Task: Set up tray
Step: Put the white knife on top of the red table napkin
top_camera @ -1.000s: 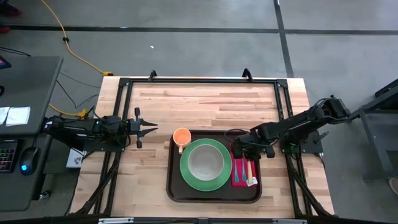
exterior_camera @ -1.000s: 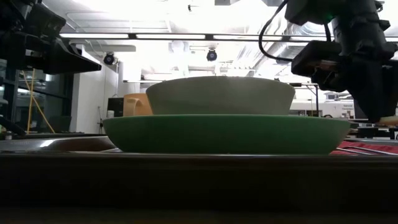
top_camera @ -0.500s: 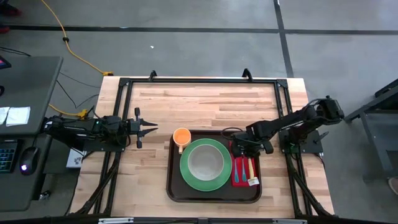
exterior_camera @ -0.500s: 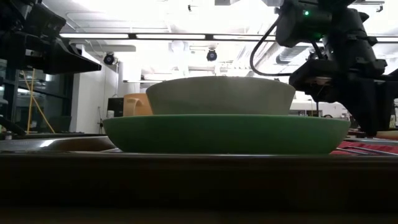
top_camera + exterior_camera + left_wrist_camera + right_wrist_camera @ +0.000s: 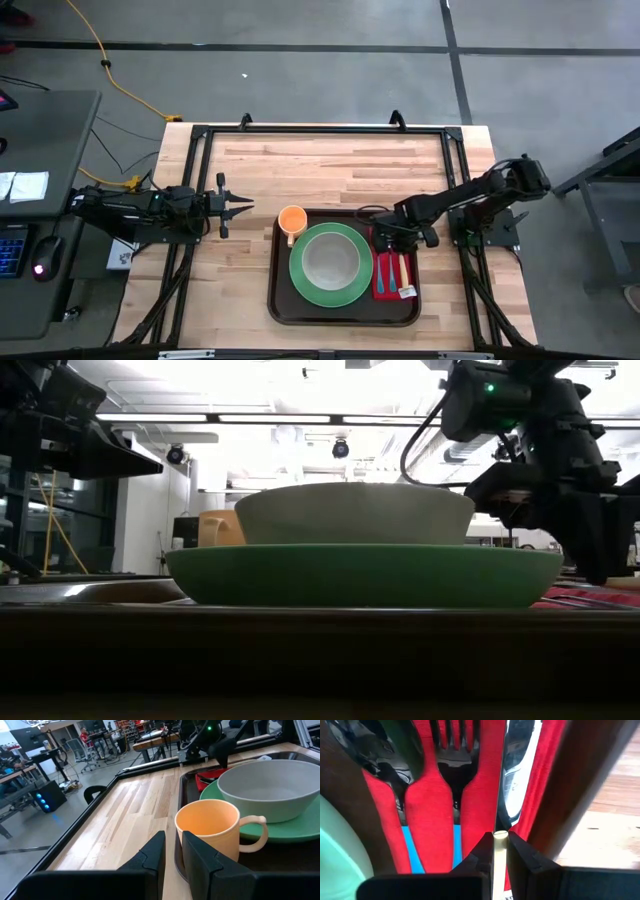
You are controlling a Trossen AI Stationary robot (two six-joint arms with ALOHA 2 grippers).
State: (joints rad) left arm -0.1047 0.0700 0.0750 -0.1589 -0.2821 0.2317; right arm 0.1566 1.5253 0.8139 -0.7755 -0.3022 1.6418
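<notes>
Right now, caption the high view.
Right hand over red napkin on tray; plate, bowl, cup placed.

grey floor (image 5: 300, 70); yellow cable (image 5: 110, 70); ceiling lights (image 5: 330, 418)

I'm in a robotics lab/workshop: my pale wooden butcher-block table (image 5: 340, 165) on grey concrete floor (image 5: 300, 80), yellow power cable (image 5: 110, 70), black-framed workbenches (image 5: 155, 737) w/ gear behind.

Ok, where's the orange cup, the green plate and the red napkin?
Orange plastic cup (image 5: 207, 832): left wrist view, its side wall.
Round green plate (image 5: 302, 284): high view, its bare rim.
Red cloth napkin (image 5: 434, 827): right wrist view, between spoon and fork.
</notes>
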